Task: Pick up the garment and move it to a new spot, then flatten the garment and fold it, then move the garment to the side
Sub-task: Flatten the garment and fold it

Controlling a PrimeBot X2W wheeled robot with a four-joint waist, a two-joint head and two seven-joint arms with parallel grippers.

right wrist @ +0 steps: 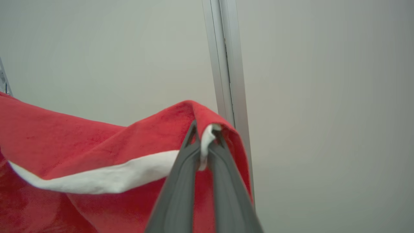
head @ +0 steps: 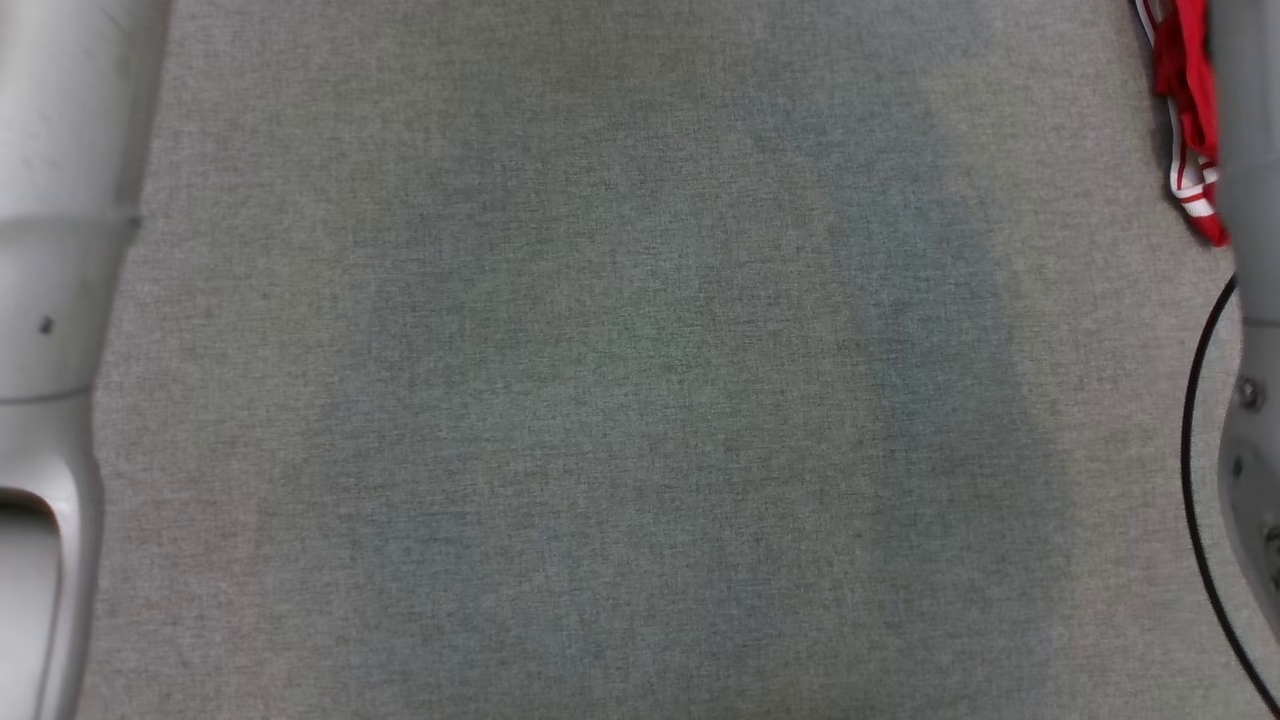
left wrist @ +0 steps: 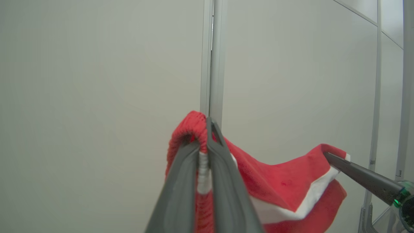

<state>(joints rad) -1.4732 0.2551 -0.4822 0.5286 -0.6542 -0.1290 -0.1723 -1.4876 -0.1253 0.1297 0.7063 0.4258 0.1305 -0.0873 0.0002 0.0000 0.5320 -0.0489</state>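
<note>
Head view: the red terry garment with white stripes [head: 1190,120] peeks in at the upper right, over the grey fabric-covered table [head: 600,400]. Left wrist view: the left hand [left wrist: 203,139] is clamped on 1 bunched edge. Right wrist view: the right hand [right wrist: 204,136] pinches another edge, cloth sagging between the 2.

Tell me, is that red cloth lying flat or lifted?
Lifted: the left gripper and right gripper each pinch an edge of the red garment, which sags between them.
</note>
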